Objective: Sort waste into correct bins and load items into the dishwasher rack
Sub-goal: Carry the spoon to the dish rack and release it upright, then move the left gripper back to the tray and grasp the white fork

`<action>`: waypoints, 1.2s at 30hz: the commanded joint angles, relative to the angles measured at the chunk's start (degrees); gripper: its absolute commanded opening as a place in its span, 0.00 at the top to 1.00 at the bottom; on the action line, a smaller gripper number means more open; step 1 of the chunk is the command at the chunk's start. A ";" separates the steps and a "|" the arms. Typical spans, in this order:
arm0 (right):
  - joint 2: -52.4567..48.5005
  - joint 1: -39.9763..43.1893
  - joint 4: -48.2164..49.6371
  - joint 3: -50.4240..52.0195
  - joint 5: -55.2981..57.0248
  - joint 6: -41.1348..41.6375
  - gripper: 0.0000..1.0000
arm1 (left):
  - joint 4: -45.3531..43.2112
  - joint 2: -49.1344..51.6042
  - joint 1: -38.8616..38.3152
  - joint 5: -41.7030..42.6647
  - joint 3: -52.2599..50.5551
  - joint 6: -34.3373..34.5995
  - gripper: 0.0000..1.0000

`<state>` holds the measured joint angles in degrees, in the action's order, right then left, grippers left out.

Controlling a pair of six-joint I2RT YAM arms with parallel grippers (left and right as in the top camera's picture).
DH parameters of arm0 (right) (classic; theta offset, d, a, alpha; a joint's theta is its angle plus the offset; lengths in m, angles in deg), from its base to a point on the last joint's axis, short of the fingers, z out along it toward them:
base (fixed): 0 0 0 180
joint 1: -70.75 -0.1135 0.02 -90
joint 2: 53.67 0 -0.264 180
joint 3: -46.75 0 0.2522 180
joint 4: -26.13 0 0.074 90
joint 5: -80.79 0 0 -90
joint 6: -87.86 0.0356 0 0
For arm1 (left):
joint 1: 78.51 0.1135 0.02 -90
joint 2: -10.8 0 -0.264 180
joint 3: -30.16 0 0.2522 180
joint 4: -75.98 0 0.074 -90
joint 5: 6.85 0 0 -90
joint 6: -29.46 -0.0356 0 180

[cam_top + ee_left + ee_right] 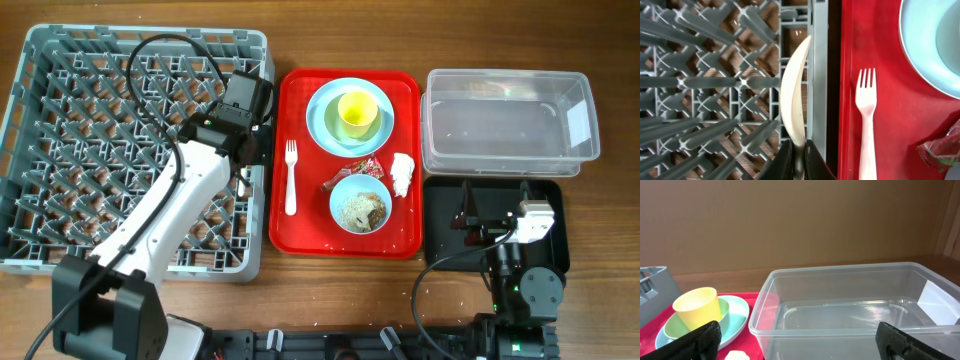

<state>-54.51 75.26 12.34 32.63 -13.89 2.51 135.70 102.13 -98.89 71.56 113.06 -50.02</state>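
Left pincer (799, 159) clamped on the spoon (794, 95) handle, its bowl sticking out ahead over the rack (710, 85) edge. Loading step, I'd say — next: lower between pegs, release. Fork (866, 117) lies just right.

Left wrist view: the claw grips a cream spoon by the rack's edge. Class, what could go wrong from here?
1. The left claw pinches the spoon only at its neck, so it may swivel or slip.
2. The spoon hangs right beside the side wall of the rack; released here, it might catch on that wall or drop towards the red tray instead of inside.
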 commanded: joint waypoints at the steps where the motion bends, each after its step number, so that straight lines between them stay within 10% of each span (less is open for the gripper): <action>1: 0.20 0.22 0.17 0.07 0.20 -0.02 0.00 | -0.04 1.22 0.44 1.07 -0.15 0.61 0.96; 9: 0.20 0.22 0.17 0.07 0.20 0.00 0.00 | 0.13 1.46 0.44 0.63 -0.15 0.61 0.82; 11: 0.20 0.22 0.17 0.07 0.20 0.00 0.00 | 0.02 1.20 0.44 0.61 -0.13 0.59 0.96; 16: 0.20 0.22 0.17 0.07 0.20 -0.02 0.00 | -0.44 -8.50 1.11 5.29 3.26 6.08 0.96; 23: 0.20 0.22 0.17 0.07 0.20 -0.02 0.00 | 5.99 -10.45 -2.27 16.13 1.33 13.16 0.80; 27: 0.20 0.22 0.17 0.07 0.20 0.00 0.00 | 5.55 -7.85 -9.07 20.63 0.48 13.11 0.96; 36: 0.20 0.22 0.17 0.07 0.20 -0.02 0.00 | 4.22 2.91 -18.45 3.21 0.39 23.43 0.75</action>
<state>-54.51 75.26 12.34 32.63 -13.89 2.51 140.09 100.42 -115.85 84.17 114.13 -33.08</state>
